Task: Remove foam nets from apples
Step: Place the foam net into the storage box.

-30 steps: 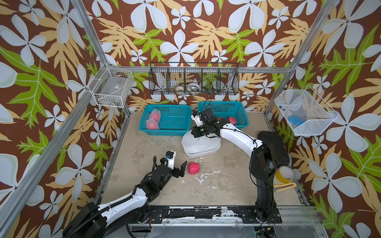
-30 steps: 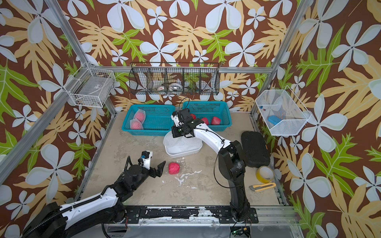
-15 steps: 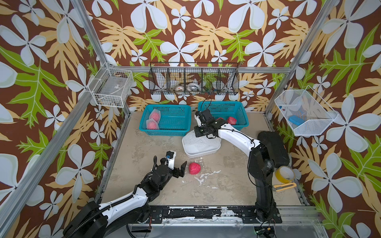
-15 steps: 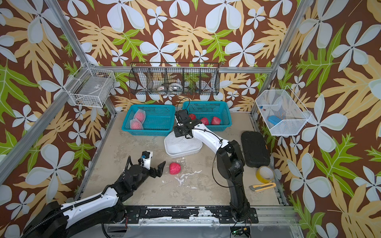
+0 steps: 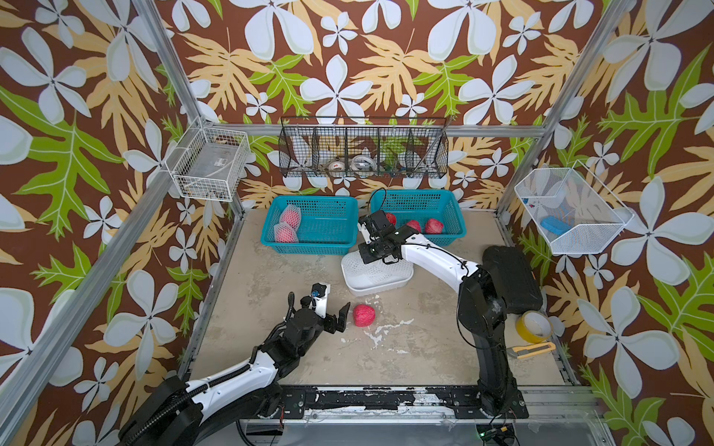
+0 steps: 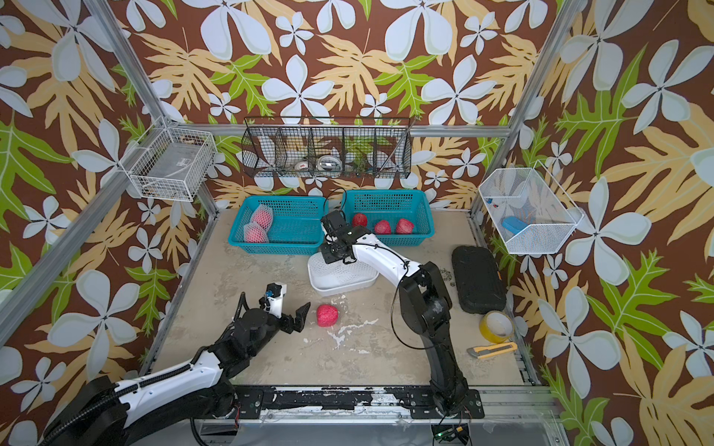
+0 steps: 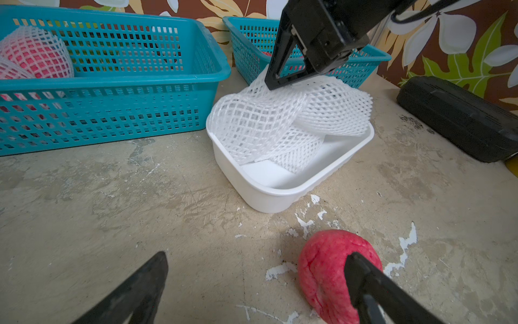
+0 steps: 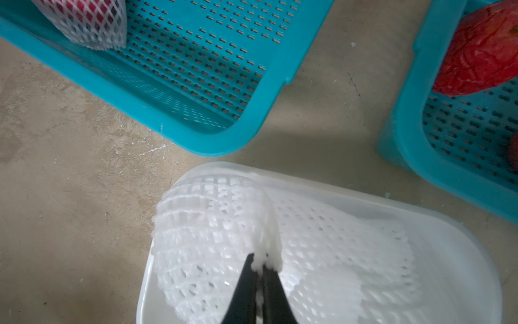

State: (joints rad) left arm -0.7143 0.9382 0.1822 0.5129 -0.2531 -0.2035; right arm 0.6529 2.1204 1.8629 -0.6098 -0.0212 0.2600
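Step in hand: discarding a stripped foam net (image 8: 213,224) into the white tray (image 7: 280,193). By my judgement, four of six apples are done.
Right claw (image 8: 258,259): fingers nearly together, pinching a fold of the foam net over the tray's back end.
Foam net, location: draped on the pile of nets in the tray and rising above its rim, with the top fold in the right claw.
White tray, location: on the table (image 5: 270,289), just in front of the two baskets at the back edge.
Left claw (image 7: 256,261): fingers wide apart and empty, low over the table toward the front edge.
Bare apple (image 5: 363,314): on the table near the middle, just beside the left claw. One finger stands in front of it in the left wrist view.
Left basket (image 5: 309,243): holds two netted apples (image 5: 288,226).
Right basket (image 5: 452,239): holds three stripped apples (image 5: 433,225).
Next move, judged: the right claw parts and lifts straight up, because the soft mesh may cling to the pads. The left claw shifts to straddle the bare apple before closing on it.
Change from one second earlier: the net hung higher and fuller under the right claw and now sits lower on the pile. The left claw and bare apple have not moved.
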